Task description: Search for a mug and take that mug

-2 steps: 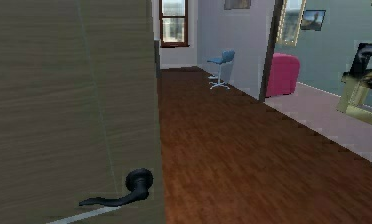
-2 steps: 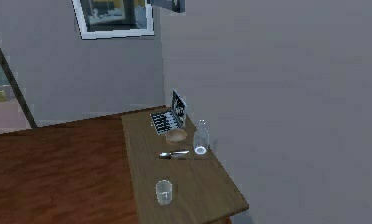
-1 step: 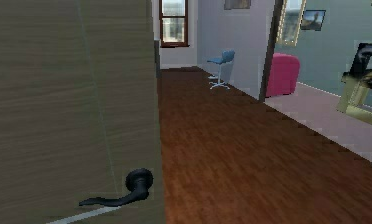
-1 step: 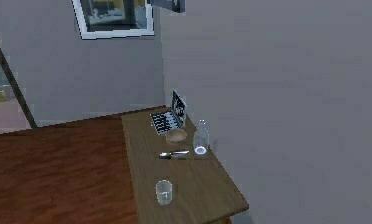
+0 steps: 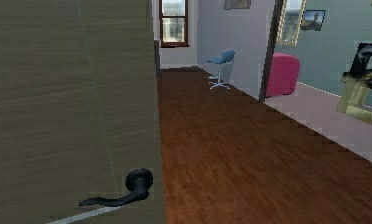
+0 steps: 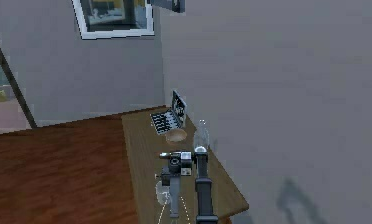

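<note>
Door (image 5: 64, 100): fills the forward view's left, close up, with a dark lever handle (image 5: 122, 190) low on it.
Open room: wood floor (image 5: 244, 160) runs ahead to a blue chair (image 5: 222, 66) under a window (image 5: 173, 22); a doorway opens on the right.
Desk (image 6: 226, 176): set against the grey wall, its near edge meeting the floor.
Writing: the laptop (image 6: 166, 119) screen is too small to read.
Hand (image 6: 166, 203): over the desk, holding nothing; its grip cannot be told.
Mug: cannot tell; a small pale upright thing (image 6: 204, 130) stands beside the laptop.
</note>
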